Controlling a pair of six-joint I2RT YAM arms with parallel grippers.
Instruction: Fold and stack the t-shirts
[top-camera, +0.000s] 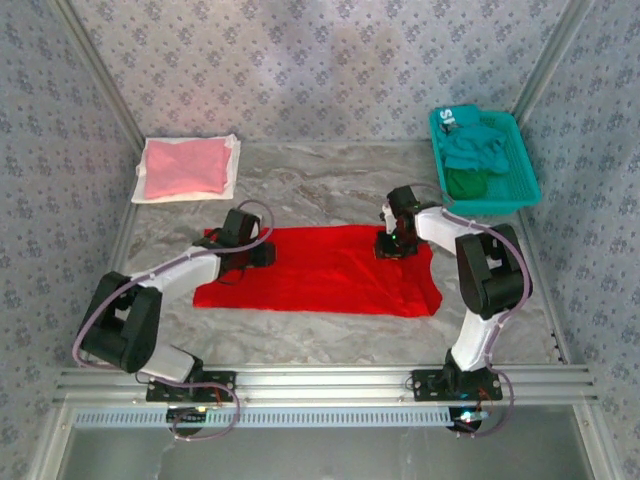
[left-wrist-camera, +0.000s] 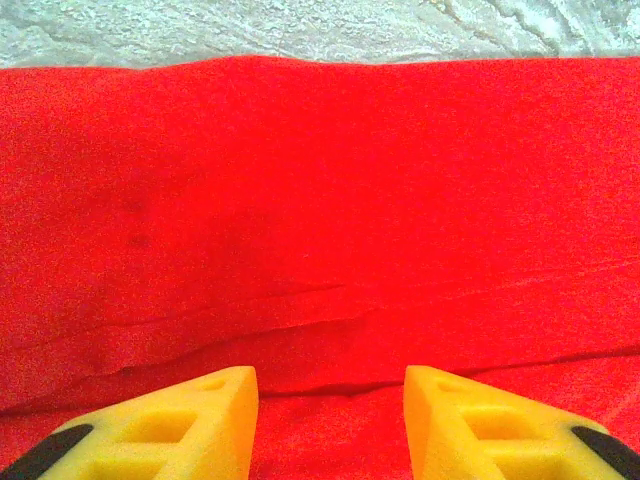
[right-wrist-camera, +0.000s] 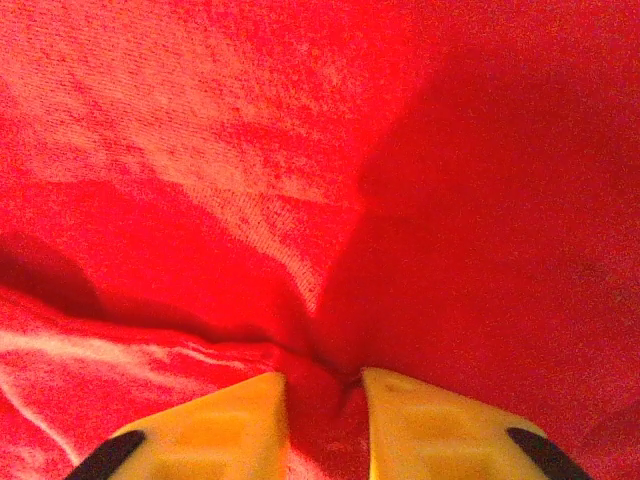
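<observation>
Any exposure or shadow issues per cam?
Top external: even light, sharp. Left wrist: red t-shirt saturates, weave nearly lost. Right wrist: dark shadow covers the cloth's right half above the right claw; lit left side shows weave.

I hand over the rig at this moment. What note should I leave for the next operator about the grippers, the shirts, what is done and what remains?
Left gripper: open, low over the left part of the red t-shirt, which lies spread on the table.
Right gripper: closing on a pinch of the red t-shirt near its far right edge.
Pink t-shirt: folded, on the white sheet, far left.
Teal t-shirt and dark green t-shirt: crumpled in the basket, far right.
Done: the pink one.
Left: fold the red one, then both from the basket, and stack all.
</observation>
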